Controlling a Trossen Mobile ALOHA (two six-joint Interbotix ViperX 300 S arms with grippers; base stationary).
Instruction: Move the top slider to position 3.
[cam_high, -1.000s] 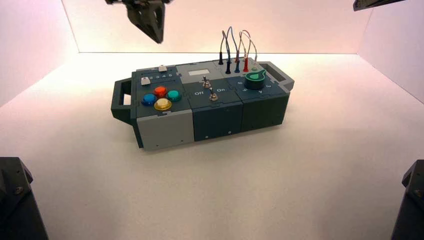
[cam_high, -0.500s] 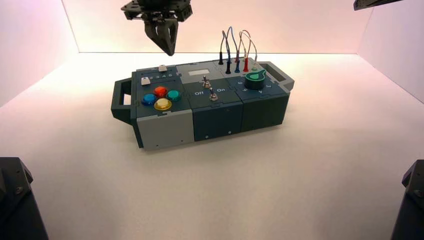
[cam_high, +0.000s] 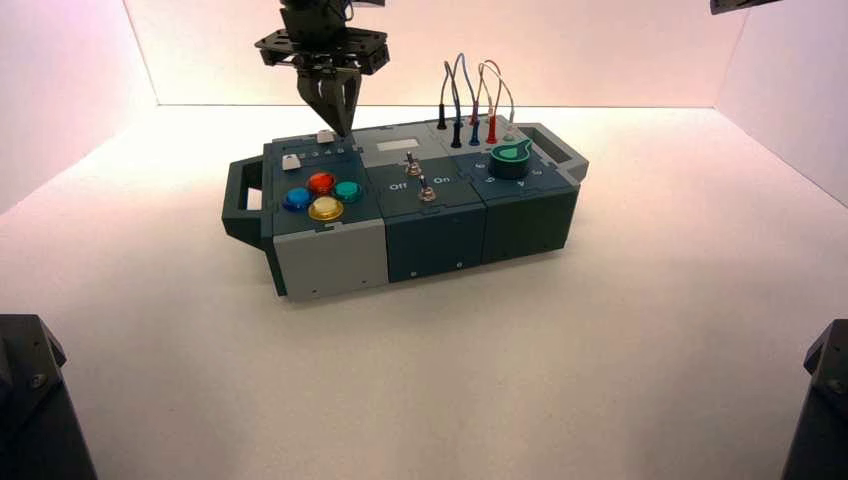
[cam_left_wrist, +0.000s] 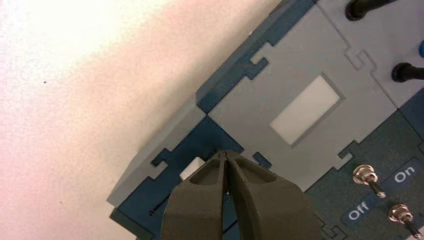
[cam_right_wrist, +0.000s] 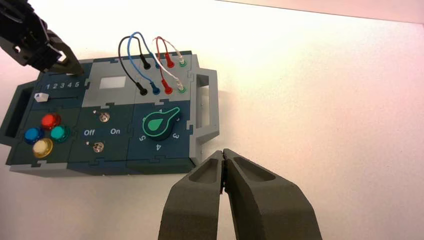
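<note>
The top slider's white knob (cam_high: 325, 137) sits on its plain dark track at the back left of the box (cam_high: 330, 255). My left gripper (cam_high: 345, 132) is shut and empty, its tips just above the panel, close beside that knob on its right. In the left wrist view the knob (cam_left_wrist: 191, 169) shows right next to my left gripper (cam_left_wrist: 225, 156). The numeral 3 (cam_right_wrist: 62, 85) is in the row 1 to 5 printed between the two slider tracks. In the right wrist view the left gripper (cam_right_wrist: 70, 65) hides the top knob. My right gripper (cam_right_wrist: 223, 155) is shut and empty, held high to the right of the box.
A second white slider knob (cam_high: 291, 161) sits at the left end of the lower track. Four round coloured buttons (cam_high: 321, 195), two toggle switches (cam_high: 420, 178), a green knob (cam_high: 511, 157) and plugged wires (cam_high: 475, 100) fill the rest of the box. A handle (cam_high: 242, 200) sticks out on the left.
My left gripper has come down and to the right, from high above the back left of the box to just beside the top slider's knob. The right arm has not moved.
</note>
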